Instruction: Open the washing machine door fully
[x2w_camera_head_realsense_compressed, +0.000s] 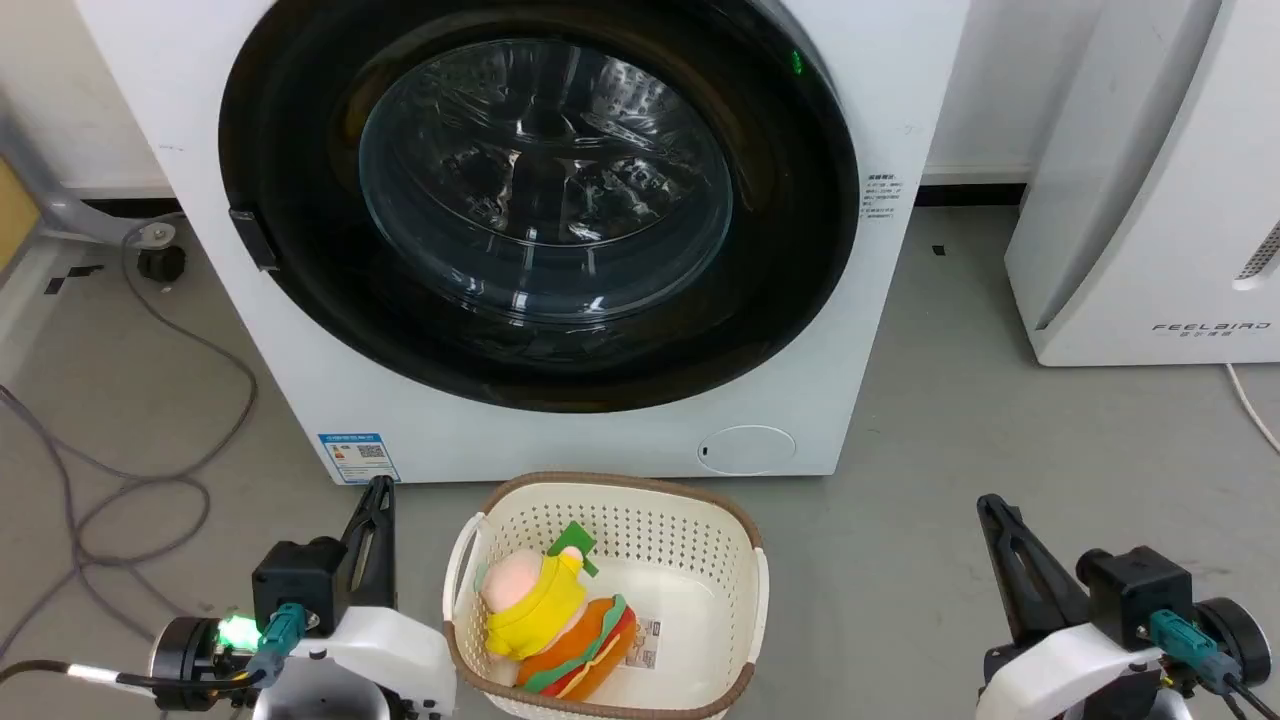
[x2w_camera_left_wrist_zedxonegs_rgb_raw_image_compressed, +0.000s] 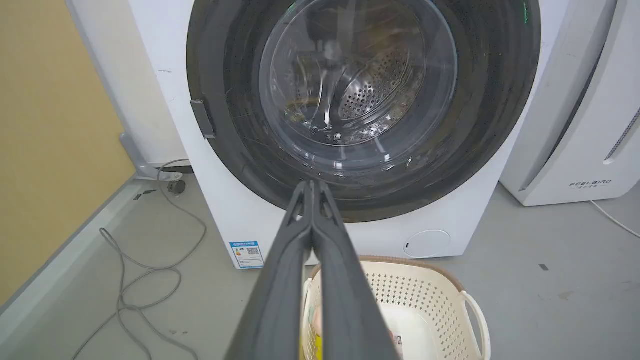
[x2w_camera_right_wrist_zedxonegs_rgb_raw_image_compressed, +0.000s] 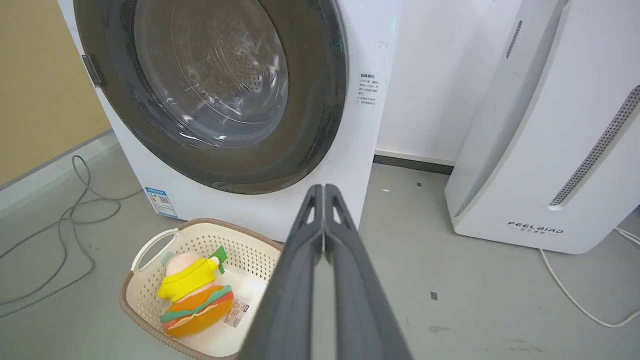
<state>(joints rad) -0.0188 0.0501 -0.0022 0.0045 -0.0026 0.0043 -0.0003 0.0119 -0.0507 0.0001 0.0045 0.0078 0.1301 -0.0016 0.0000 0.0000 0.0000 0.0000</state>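
Washing machine door (x2w_camera_head_realsense_compressed: 540, 200) is seen shut flush on the front of the white washing machine (x2w_camera_head_realsense_compressed: 560, 445), which is parked on the grey floor (x2w_camera_head_realsense_compressed: 950, 420). Left gripper (x2w_camera_head_realsense_compressed: 380, 487) and right gripper (x2w_camera_head_realsense_compressed: 990, 503) are both pinched closed, nothing held, well apart from it, either side of a basket (x2w_camera_head_realsense_compressed: 610, 482).

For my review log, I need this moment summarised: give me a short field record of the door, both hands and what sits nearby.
door: washing machine door closed, flush with the washing machine
door rim: dark tab on its left side
left arm: left hand shut, empty, apart from the door
right arm: right hand shut, empty, apart from the door
floor in front: cream basket holding a plush toy
right of machine: white FEELBIRD appliance
progress: opening not yet begun
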